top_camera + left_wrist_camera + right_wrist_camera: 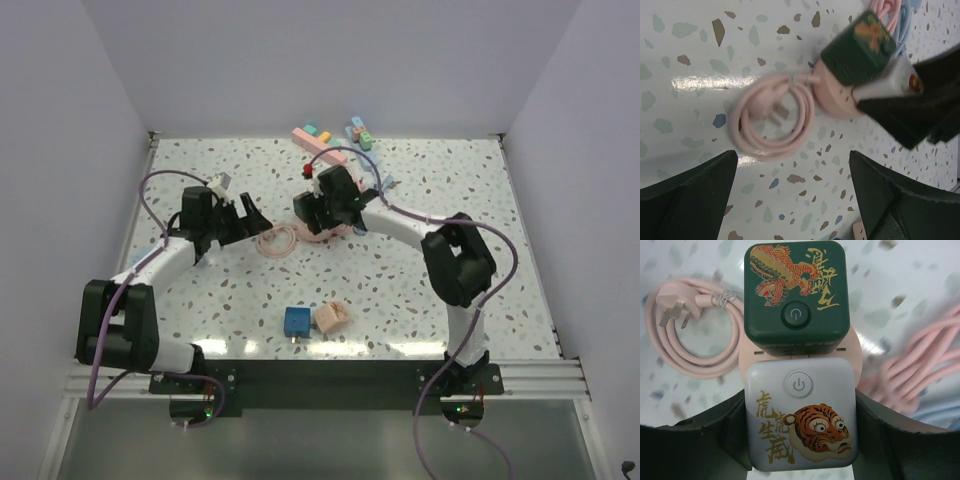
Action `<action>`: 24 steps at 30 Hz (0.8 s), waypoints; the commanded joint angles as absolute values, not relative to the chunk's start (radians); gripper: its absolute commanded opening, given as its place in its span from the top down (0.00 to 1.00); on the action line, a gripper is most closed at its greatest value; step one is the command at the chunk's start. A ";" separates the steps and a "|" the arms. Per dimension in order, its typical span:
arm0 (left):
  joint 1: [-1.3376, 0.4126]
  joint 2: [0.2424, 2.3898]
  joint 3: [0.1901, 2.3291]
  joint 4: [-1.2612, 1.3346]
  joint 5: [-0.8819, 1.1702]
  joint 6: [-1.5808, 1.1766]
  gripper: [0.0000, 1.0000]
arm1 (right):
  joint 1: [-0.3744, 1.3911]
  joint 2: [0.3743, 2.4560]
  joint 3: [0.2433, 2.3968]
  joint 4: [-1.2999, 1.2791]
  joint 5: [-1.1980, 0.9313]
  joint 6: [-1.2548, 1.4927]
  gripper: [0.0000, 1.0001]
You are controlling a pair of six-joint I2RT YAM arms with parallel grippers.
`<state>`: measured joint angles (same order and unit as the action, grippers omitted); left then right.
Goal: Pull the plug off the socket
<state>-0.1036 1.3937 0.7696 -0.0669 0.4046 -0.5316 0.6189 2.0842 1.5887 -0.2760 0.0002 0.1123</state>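
The white tiger plug [800, 415] sits mid-table, a bit far of centre, on the round pink socket [856, 352], right next to the green dragon plug [796, 290], w/ hardly a gap between the two. The right gripper [800, 407] pinches it, one finger flat on each side wall. That looks like a deliberate choice: the side toward the green cube has no room for a finger, & the free sides give a square hold for a pull. The plug is close to a cube, so no real long axis. Its printed face & power button point up at the wrist cam, so the pins prob. run straight down into the socket (hidden), and the pull most likely goes straight up. Left of the socket lies its coiled pink cable [770, 125], loose on the table [420, 290]. The left gripper [790, 175] hangs over that coil, jaws spread wide, holding nothing. It's near enough to pin the socket base if it lifts w/ the plug, judging by position only. A 2nd pink cord bundle [920, 365] lies right of the socket.
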 commanded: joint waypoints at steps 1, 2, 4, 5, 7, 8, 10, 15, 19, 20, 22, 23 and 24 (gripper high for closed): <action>-0.123 1.419 0.778 0.043 0.414 -0.558 0.02 | 0.733 1.858 1.376 -0.178 -0.066 0.152 1.00; -0.139 1.433 0.781 0.051 0.414 -0.557 0.02 | 0.748 1.836 1.332 -0.167 -0.063 0.176 1.00; -0.159 1.451 0.793 0.054 0.408 -0.555 0.02 | 0.781 1.797 1.221 -0.132 -0.054 0.199 1.00; -0.181 1.469 0.798 0.060 0.407 -0.555 0.02 | 0.787 1.790 1.195 -0.126 -0.049 0.222 1.00; -0.205 1.494 0.811 0.058 0.400 -0.554 0.02 | 0.799 1.778 1.140 -0.123 -0.043 0.242 1.00; -0.230 1.502 0.815 0.058 0.399 -0.552 0.02 | 0.801 1.772 1.128 -0.118 -0.035 0.245 1.00; -0.256 1.514 0.819 0.058 0.381 -0.551 0.03 | 0.799 1.764 1.091 -0.101 -0.011 0.242 1.00; -0.333 1.554 0.830 0.041 0.345 -0.548 0.07 | 0.801 1.772 1.086 -0.094 -0.003 0.232 1.00; -0.365 1.595 0.827 0.058 0.278 -0.555 0.17 | 0.801 1.772 1.078 -0.078 -0.008 0.242 1.00; -0.371 1.611 0.827 0.064 0.275 -0.555 0.24 | 0.799 1.772 1.077 -0.071 -0.009 0.244 1.00; -0.374 1.670 0.841 0.054 0.265 -0.552 0.56 | 0.801 1.764 1.078 -0.071 -0.003 0.252 1.00; -0.379 1.687 0.845 0.051 0.255 -0.554 0.68 | 0.799 1.760 1.081 -0.068 -0.003 0.256 1.00; -0.382 1.701 0.842 0.048 0.242 -0.557 0.94 | 0.801 1.738 1.081 -0.069 -0.003 0.261 1.00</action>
